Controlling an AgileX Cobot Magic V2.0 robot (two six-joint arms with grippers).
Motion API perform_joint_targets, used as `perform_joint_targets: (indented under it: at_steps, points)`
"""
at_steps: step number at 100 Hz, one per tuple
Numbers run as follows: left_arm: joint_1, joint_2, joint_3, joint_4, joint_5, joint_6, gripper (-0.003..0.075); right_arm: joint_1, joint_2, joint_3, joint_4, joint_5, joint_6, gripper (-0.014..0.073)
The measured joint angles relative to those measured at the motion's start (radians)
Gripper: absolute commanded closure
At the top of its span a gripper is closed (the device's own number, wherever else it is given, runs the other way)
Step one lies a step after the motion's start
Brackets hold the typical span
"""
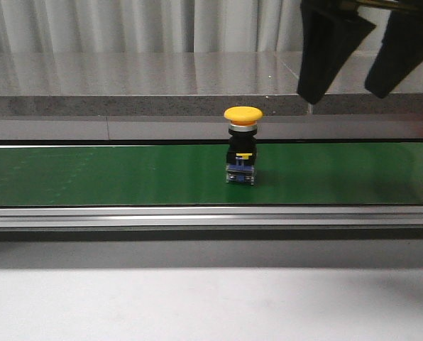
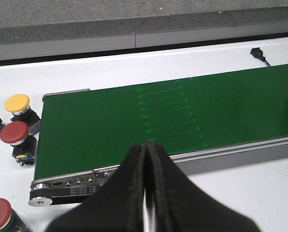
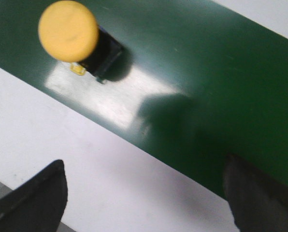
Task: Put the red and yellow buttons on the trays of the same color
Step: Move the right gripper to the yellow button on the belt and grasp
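My right gripper point(image 1: 359, 60) hangs wide open and empty above the belt's far edge, its two fingers point(image 1: 325, 53) spread well apart, up and to the right of the yellow button point(image 1: 242, 145). My left gripper point(image 2: 146, 193) is pressed closed on nothing, over the near rail by the belt's left end. The button stands upright on the green belt point(image 1: 91, 174), about midway between its near and far edges. I judge it light and rigid: a smooth domed cap that would likely slip between my pads, over a squarer black body. So I would take it by the body's flat sides below the cap, squeezing only firmly enough to lift. It looks top-heavy, so a nudge could tip it. An edge of the red tray is in view.
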Motion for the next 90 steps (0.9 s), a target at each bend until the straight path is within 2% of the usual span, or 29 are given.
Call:
perform_joint_targets:
  at_steps: [24,55,62,74,79,84,90]
  points:
    - [0.0,0.0,0.0,0.0,0.0,0.0,0.0741,0.008,0.125,-0.1,0.089,0.013,-0.134,-0.0055]
    - [0.0,0.0,0.0,0.0,0.0,0.0,0.0741,0.008,0.23,-0.137,0.106,-0.045,-0.195,-0.003]
    - [0.0,0.0,0.0,0.0,0.0,0.0,0.0741,0.008,0.238,-0.137,0.107,-0.074,-0.196,0.0062]
    - [0.0,0.0,0.0,0.0,0.0,0.0,0.0741,0.008,0.245,-0.137,0.108,-0.086,-0.197,0.0321]
    - [0.0,0.0,0.0,0.0,0.0,0.0,0.0741,0.008,0.245,-0.137,0.108,-0.086,-0.197,0.0403]
    - [0.0,0.0,0.0,0.0,0.0,0.0,0.0741,0.008,0.245,-0.137,0.11,-0.084,-0.197,0.0454]
    - [0.0,0.0,0.0,0.0,0.0,0.0,0.0741,0.008,0.245,-0.137,0.11,-0.083,-0.192,0.0474]
